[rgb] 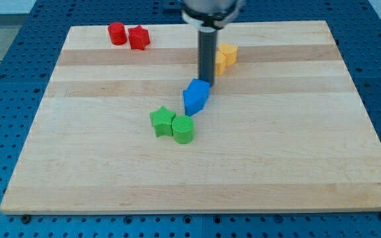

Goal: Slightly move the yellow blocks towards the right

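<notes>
Yellow blocks sit at the view's upper middle, partly hidden behind my rod; their shapes and number are hard to make out. My tip stands just left of and below the yellow blocks, close to them; contact cannot be told. It is right at the top edge of a blue block.
A green star and a green cylinder touch each other below the blue block. A red cylinder and a red star sit at the top left. The wooden board lies on a blue pegboard table.
</notes>
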